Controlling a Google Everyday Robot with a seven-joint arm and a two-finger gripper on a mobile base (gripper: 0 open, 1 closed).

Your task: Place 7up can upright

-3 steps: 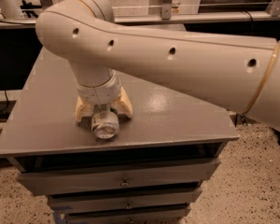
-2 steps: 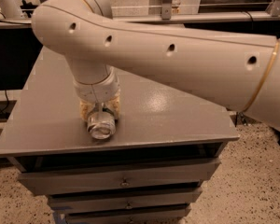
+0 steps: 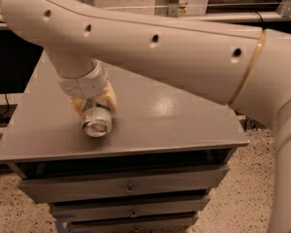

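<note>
The 7up can is silver with a bit of green label. It lies on its side with its shiny end facing the camera, at the front left of the grey cabinet top. My gripper comes down from the big white arm and its tan fingers are closed around the can's body. The can looks lifted slightly off the surface, still tilted on its side. The back of the can is hidden by the gripper.
The cabinet has several drawers below its top. The front edge is just beneath the can. My white arm spans the upper view and hides the rear of the cabinet top. Speckled floor surrounds the cabinet.
The fingers were spread on either side of the can and have closed onto it. The gripper and can have shifted a little to the left and up.
</note>
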